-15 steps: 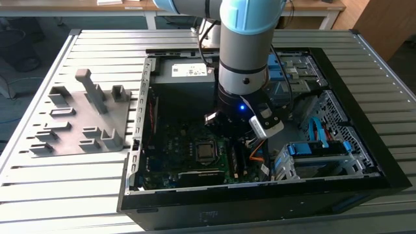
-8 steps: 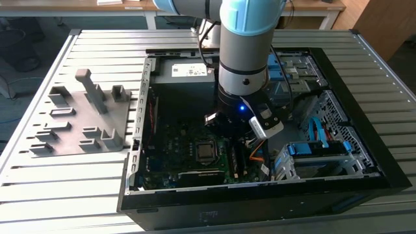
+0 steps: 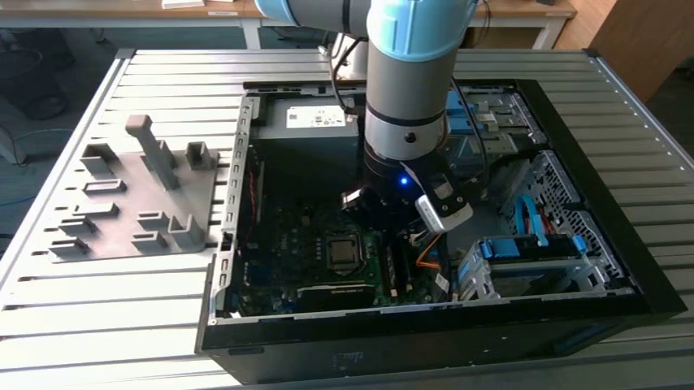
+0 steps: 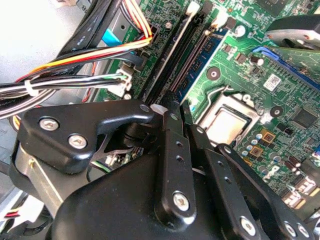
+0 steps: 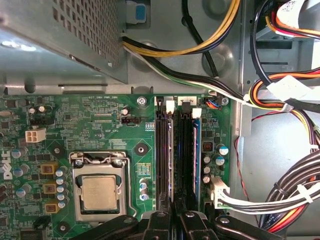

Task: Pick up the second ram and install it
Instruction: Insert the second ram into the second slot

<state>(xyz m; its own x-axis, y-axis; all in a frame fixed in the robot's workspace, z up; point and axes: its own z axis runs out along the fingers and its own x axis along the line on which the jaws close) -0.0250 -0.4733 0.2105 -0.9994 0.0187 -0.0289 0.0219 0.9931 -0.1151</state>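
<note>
Your arm reaches down into the open computer case [image 3: 639, 284], which lies on the slatted counter [image 3: 65, 325], and the end effector [image 3: 382, 218] hangs low over the motherboard [image 3: 284, 244], just beside the processor socket [image 3: 343, 252]. In both wrist views it sits at one end of the row of memory slots [image 5: 182, 155] – the end away from the white latches [image 5: 170, 106].

A thin, pale-edged strip [image 5: 171, 155] runs along the slots in line with the end effector [image 5: 172, 222]. Seen edge-on, it looks like the second ram standing in its slot, though you cannot be sure of that from this angle. Whether the closed end effector [image 4: 172, 107] is clenched on it or empty, you cannot tell.

Two slots over, on the side away from the socket [image 5: 99, 192], a blue-green memory stick [image 5: 196, 150] stands seated – in the second wrist view its blue board [image 4: 200, 55] shows beside the black slots.

Bundles of coloured cables [image 5: 280, 195] lie along the case wall near the slots. On the counter at the exterior view's left, well apart from the case, the grey fixture plate [image 3: 119, 191] rests with its upright blocks.
</note>
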